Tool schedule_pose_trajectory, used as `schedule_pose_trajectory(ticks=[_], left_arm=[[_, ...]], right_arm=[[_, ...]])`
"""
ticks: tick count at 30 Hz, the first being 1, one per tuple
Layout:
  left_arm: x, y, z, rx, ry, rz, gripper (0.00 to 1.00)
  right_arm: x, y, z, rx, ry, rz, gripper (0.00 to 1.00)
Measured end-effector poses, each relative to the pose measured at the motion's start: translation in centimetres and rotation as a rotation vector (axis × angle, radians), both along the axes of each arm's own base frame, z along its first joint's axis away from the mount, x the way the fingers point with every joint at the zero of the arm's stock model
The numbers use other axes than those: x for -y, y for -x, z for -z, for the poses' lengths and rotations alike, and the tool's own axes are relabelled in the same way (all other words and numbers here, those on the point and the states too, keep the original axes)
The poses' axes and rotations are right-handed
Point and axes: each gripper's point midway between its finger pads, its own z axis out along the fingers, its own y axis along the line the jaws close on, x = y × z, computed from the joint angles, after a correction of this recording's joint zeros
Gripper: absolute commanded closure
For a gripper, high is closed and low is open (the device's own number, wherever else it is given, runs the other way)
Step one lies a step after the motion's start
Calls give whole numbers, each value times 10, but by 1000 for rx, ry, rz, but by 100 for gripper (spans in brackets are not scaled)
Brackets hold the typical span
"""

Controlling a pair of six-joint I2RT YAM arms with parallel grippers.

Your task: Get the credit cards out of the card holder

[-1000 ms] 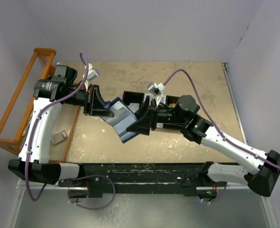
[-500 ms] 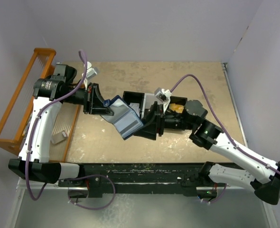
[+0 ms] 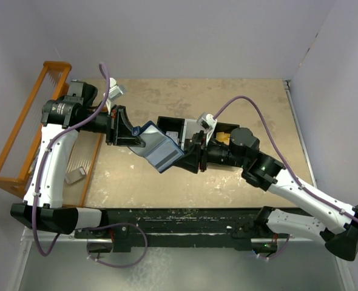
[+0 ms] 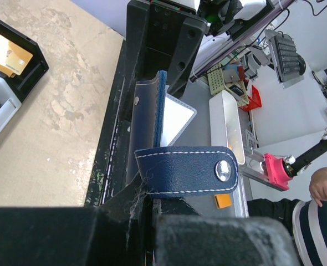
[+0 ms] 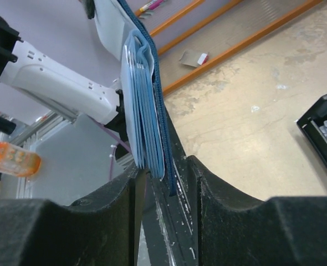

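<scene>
Top external view gives you both arms meeting over the middle of the table [image 3: 258, 97], a little toward its left edge. Your left arm rises from its base along the left edge, bends at the elbow near the far-left corner and runs its forearm rightward, roughly level. The left gripper [image 3: 135, 134] is clenched on the card holder [image 3: 159, 147], gripping it at the strap end. The holder is carried in the air between the two grippers, its pale blue-grey inner face turned up toward the camera.

Your right arm stretches from its base at the near-right corner, its long link slanting up and left. The wrist is turned so that the right gripper [image 3: 184, 156] points left at the holder's lower right edge.

On the right wrist camera the holder's pale blue layers and navy cover stand edge-on between the two fingers. The jaws straddle that edge without pinching it, and a thin gap shows on the navy side.

A black tray [image 3: 170, 124] sits on the table just beyond the holder, partly behind the right gripper. A wooden rack [image 3: 21, 139] lines the left edge.
</scene>
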Motion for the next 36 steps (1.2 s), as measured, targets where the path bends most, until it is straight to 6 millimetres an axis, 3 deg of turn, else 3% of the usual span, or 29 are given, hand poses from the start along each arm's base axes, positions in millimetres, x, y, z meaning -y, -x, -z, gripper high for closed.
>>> schedule_pose_trajectory(ticks=[15,20,30,36], left_arm=[[0,0,-2,5,3,1,100],[0,0,-4,17,5,-1,100],[-1,0,-4,13,3,-4,100],[-1,1,-5,12,1,-4,100]], right_arm=[[0,-11,-3,12,-10,56,54],[-2,-14,-9,-9,-43,75,43],[-11,-19,-20,-66,-120,95,34],[-20,-17,-34,-76,-195,52,19]])
